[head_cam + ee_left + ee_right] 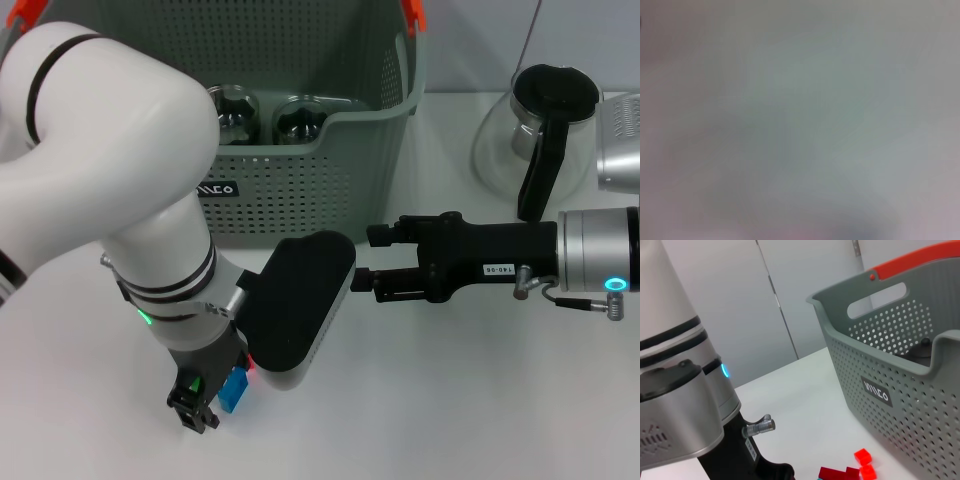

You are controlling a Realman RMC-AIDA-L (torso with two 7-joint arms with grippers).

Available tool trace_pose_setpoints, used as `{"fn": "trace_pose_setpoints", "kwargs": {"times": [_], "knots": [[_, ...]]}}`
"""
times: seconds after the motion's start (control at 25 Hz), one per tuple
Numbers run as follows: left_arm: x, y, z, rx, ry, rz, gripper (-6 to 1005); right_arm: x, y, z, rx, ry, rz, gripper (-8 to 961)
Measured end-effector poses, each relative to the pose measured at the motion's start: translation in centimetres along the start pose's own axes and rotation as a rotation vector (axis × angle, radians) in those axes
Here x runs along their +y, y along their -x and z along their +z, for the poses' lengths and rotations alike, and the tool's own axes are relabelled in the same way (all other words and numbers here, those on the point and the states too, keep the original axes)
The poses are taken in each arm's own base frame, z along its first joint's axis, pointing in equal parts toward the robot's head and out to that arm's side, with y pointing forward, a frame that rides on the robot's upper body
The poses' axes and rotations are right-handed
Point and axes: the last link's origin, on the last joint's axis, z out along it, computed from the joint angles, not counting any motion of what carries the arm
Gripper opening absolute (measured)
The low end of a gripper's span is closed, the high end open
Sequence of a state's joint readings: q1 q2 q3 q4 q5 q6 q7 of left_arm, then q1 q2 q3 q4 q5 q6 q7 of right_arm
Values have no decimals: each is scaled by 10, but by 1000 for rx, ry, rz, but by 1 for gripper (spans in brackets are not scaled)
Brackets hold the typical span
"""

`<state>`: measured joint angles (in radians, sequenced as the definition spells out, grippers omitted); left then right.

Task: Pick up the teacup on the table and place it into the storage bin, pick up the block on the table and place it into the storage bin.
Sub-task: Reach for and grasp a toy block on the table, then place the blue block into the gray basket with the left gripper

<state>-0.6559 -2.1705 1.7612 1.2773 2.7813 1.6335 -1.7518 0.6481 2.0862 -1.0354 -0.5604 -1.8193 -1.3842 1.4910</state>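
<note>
Closing on the blue block (236,390) low over the table (480,400) with our left gripper (205,392), we judge it may slip out or strike the basket (300,170) wall, while our right gripper (362,282), fingers visible, waits nearby.

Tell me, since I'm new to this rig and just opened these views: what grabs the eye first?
The left arm fills the head view's left side, its left gripper down at the table by a blue block. Behind it stands the grey-green storage bin with glass items inside. The right gripper reaches in from the right, with a glass pot on the table behind it.
</note>
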Motion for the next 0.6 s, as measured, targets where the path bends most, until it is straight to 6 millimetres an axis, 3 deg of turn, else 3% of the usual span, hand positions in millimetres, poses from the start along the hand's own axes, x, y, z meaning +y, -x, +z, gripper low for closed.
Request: {"fn": "trace_pose_setpoints", "kwargs": {"times": [0.36,0.56,0.6], "knots": [[4,-2,1,11,19,1,610,0,1,0,-1,3,-3,802],[1,-6,-10,41,-3,-1,402,0,0,-2,0,3,-3,804],[1,-7,-14,55,-6,-2,402,0,0,-2,1,2,-4,804]]}}
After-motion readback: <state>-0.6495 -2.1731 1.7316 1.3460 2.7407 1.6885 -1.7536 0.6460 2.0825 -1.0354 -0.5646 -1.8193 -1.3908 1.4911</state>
